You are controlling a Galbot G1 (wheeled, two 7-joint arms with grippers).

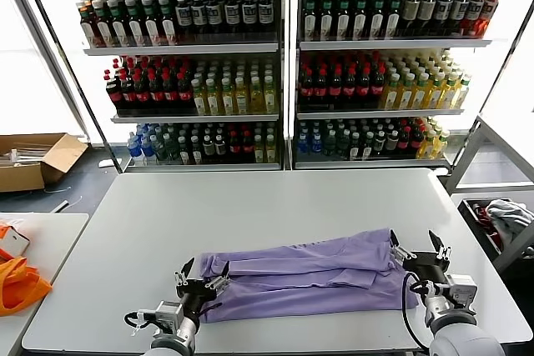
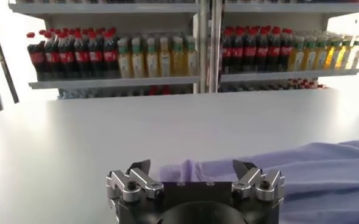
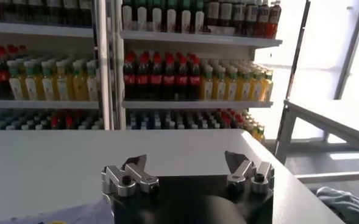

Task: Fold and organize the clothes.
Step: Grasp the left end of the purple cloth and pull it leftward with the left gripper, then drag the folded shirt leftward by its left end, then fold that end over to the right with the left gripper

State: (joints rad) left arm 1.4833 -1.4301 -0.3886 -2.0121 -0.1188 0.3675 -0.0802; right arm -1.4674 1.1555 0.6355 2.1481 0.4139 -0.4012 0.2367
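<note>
Left pincer (image 1: 198, 275) sat low at the near left of the counter (image 1: 250, 206), fingers spread wide, holding nothing; the left end of the T-shirt (image 1: 304, 277) lay just between and past its fingertips. In the left wrist view the same pincer (image 2: 191, 172) showed both fingers (image 2: 136, 178) apart with purple cloth (image 2: 301, 176) lying flat right ahead of them, not gripped.

Right pincer (image 1: 415, 249) sat at the near right, also wide open and empty, just beside the shirt's right edge. Right wrist view showed its pincer (image 3: 187, 164) with fingers (image 3: 133, 170) parted over bare counter (image 3: 57, 164), a bit of purple fabric (image 3: 57, 214) at the frame's lower corner.

T-shirt lay across the near part of the counter between the two pincers, folded into a long horizontal band with layers overlapping, some wrinkles, lying flat.

Further out: orange fabric (image 1: 18, 283) on a side table (image 1: 50, 235) to the robot's left, cardboard box (image 1: 33, 160) on the floor beyond it. Grey-white cloth bundle (image 1: 507, 216) in a rack to the right. Shelves (image 1: 284, 47) of bottles (image 1: 192, 85) behind the counter.
</note>
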